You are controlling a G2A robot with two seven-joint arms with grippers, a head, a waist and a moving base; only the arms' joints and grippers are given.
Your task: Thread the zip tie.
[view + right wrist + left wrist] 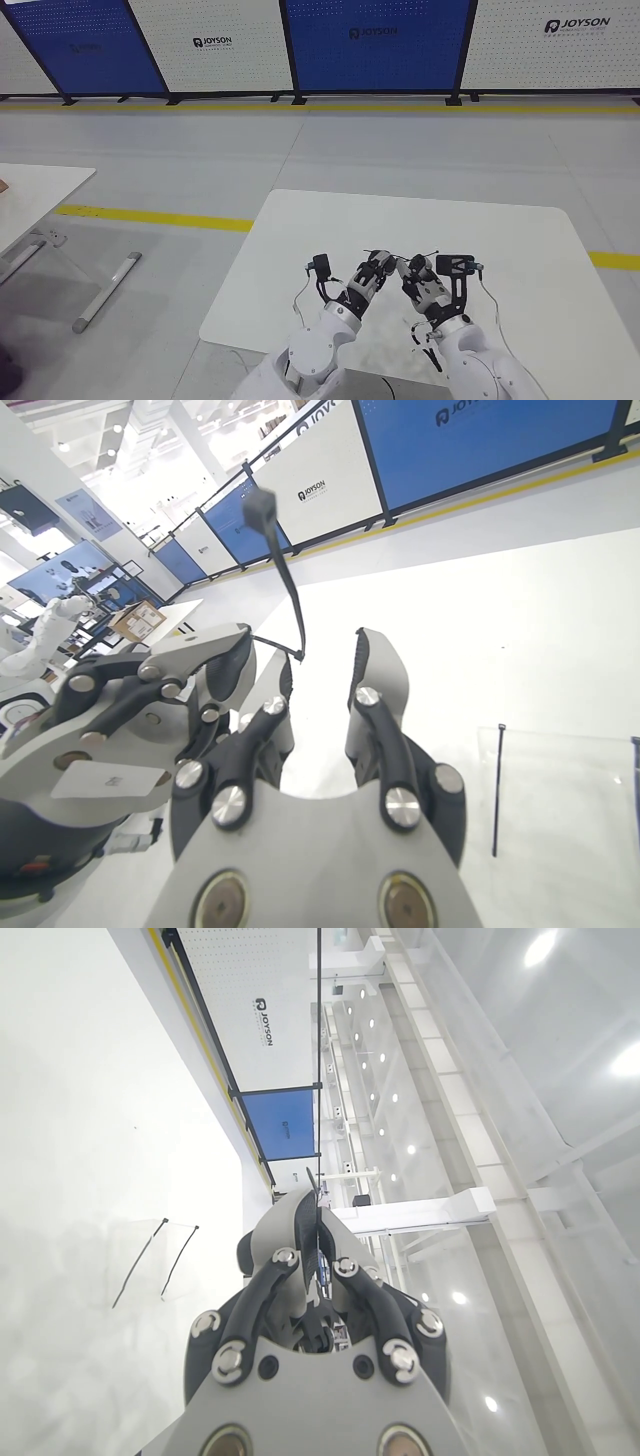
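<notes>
A black zip tie [295, 600] is pinched at one end by my left gripper [245, 640], which is shut on it. From there the strap runs sideways to its own small head, where a second tie's tail meets it; that second tie rises to its square head [260, 507] in the air. In the left wrist view a short dark end of the tie [313, 1180] pokes out past the closed fingertips [307, 1213]. My right gripper [322, 650] is open right beside where the two ties meet, with one fingertip [287, 665] about touching the strap. Both grippers [375, 268] [415, 270] hover close together over the near part of the white table [450, 230].
A clear plastic sheet [550, 780] lies on the table with spare black zip ties [498, 790] on it; two of them [135, 1268] [180, 1260] lie side by side. Another white table [40, 190] stands off to the left, across the floor.
</notes>
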